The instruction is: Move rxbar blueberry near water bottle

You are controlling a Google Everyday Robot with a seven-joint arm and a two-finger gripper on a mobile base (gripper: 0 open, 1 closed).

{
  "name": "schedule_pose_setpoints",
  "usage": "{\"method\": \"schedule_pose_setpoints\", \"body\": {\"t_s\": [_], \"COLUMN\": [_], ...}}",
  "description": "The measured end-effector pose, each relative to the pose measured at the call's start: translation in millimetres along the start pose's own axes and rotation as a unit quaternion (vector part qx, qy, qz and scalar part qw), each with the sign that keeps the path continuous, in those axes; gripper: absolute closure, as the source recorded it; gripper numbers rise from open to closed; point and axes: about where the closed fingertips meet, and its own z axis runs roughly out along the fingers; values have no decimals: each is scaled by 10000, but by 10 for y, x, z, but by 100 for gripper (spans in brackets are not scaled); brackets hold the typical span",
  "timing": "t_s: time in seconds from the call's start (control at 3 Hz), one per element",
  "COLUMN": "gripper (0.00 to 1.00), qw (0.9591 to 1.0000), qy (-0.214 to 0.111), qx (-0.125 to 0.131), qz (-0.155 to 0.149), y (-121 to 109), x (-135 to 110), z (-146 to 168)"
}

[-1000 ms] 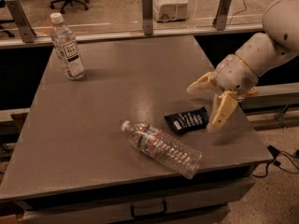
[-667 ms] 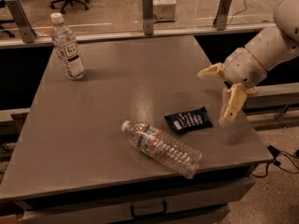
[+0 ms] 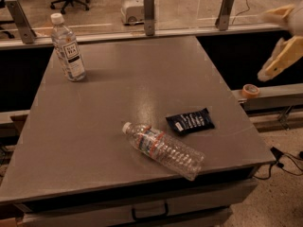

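— Two bottles on the counter [image 3: 118, 89], right? What is in them?

— Two, yes. The water bottle [image 3: 163, 149] lies on its side at about 5 o'clock on the counter, near the front edge. Its white cap points toward 10 o'clock and its base toward 4. It is clear and ribbed, with a red, white and blue band just behind the neck. I cannot tell how much water is in it. The tea bottle [image 3: 68, 51] stands upright in the 10 o'clock corner, capped, with a white-and-black label. I cannot read its level either.

— And the rxbar blueberry [image 3: 190, 121]?

— It lies flat on the counter at roughly 4 o'clock, at 1 o'clock from the middle of the water bottle. It is just beside the bottle, with a narrow strip of counter showing between them. The wrapper is dark with small white lettering, and its long side runs nearly left to right.

— Where is the hand [image 3: 265, 44]?

— It is off the counter, past the right edge at about 2 o'clock, raised and well apart from the bar. Its two pale fingers [image 3: 284, 58] are spread wide with nothing between them.

— Anything else over there?

— A tape roll [image 3: 250, 90] sits on the ledge just right of the counter, below the hand.
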Motion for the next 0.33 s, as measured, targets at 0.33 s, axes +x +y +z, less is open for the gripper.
{"method": "schedule_pose_setpoints", "body": {"t_s": [0.33], "gripper": [0], "qw": [9998], "qy": [-66], "qx": [148], "qz": [-69], "y": [-92], "x": [-80], "z": [-73]}}
